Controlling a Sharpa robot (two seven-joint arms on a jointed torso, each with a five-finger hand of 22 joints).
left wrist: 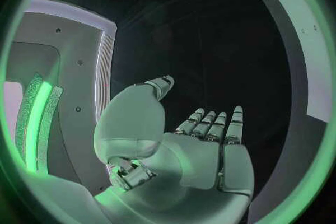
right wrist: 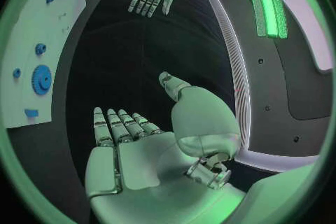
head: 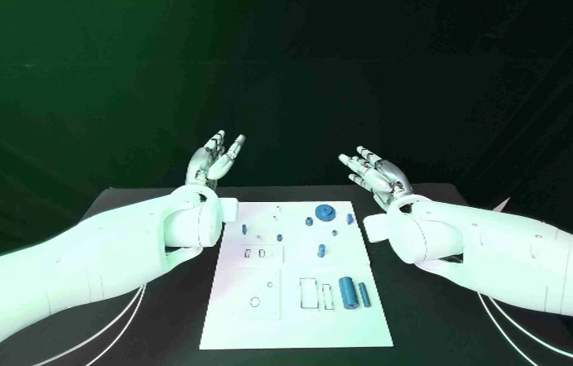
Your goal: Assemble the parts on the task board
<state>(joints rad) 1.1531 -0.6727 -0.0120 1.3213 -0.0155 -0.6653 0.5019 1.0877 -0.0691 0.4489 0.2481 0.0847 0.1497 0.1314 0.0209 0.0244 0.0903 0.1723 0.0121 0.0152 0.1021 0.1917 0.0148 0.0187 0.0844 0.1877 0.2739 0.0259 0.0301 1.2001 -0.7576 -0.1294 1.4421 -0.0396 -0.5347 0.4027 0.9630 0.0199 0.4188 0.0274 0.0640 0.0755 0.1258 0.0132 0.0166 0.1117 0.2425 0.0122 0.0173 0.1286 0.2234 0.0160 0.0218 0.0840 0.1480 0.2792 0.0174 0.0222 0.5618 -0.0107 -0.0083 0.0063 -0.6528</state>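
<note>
**Both hands raised and empty; the parts lie below and between them**

The left hand (head: 215, 161) and the right hand (head: 376, 175) are held up past the far end of the board (head: 299, 333), palms turned toward each other, fingers straight and spread. Neither holds or touches anything. Both wrist views show this too: the left hand (left wrist: 203, 151) with an open, bare palm, and the right hand (right wrist: 140, 151) the same.

The board lies flat in the middle of the table (head: 143, 333), its long side running away from the robot. Every part is on it, so from either hand the work lies downward and inward, toward the robot.

The big gear (head: 325, 212) sits near the far edge, nearer the right hand than the left. Small blue pieces are scattered through the middle of the board, too small to identify. The two cylinders (head: 353, 292) lie side by side toward the near right of the board, long axes parallel to its long side. They are well apart from both hands but on the right arm's side.

My judgement is that assembly has not begun. If the cylinders go first, the right hand is better placed. It would need to drop, pull back toward the robot, and close across the short width of a cylinder.
</note>
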